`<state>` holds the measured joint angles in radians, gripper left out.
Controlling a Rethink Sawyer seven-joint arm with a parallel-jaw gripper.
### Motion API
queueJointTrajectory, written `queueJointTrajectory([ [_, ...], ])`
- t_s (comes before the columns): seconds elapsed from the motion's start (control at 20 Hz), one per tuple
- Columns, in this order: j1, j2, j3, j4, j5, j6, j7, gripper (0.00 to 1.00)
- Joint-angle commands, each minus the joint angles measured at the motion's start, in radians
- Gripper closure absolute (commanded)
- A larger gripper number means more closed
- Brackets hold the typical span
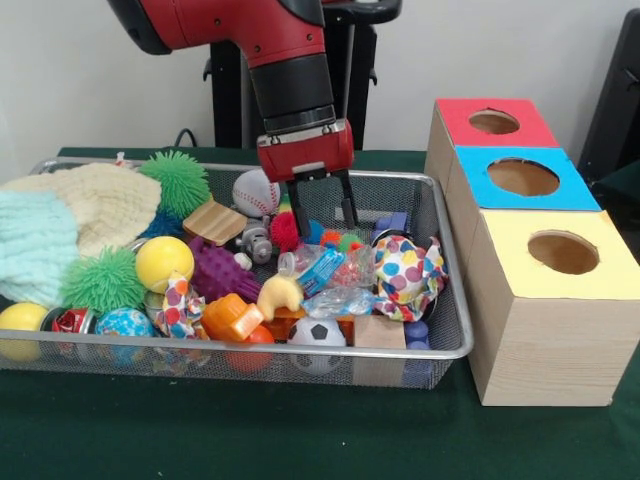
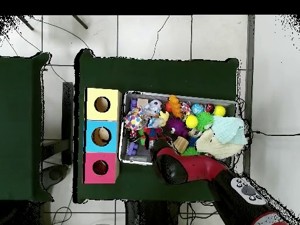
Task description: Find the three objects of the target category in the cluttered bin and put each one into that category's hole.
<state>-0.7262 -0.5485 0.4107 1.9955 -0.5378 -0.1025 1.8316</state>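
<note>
Red arm's gripper (image 1: 322,205), 2 black fingers spread, empty, hangs over wire-mesh bin (image 1: 448,300) crammed with spiky balls, knit hats; 3 round-holed wooden boxes (image 1: 545,300) alongside.

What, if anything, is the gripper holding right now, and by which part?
Nothing. The gripper hangs open above the clutter in the wire mesh bin, its two dark fingers spread apart with only empty space between them.
</note>
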Motion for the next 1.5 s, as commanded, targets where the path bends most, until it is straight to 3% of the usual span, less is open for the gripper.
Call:
queueJointTrajectory([
  [0.05,0.021,-0.041,0.025,-0.03,0.073,0.082,0.135,0.0],
  [0.7,0.009,-0.014,0.063,-0.074,0.095,0.121,0.093,0.0],
  [1.0,0.028,-0.09,0.028,-0.091,0.136,0.22,0.063,0.0],
  [1.25,-0.018,-0.151,0.072,-0.064,0.158,0.282,0.044,0.0],
  [1.5,-0.04,-0.168,0.089,-0.072,0.16,0.318,0.025,0.0],
])
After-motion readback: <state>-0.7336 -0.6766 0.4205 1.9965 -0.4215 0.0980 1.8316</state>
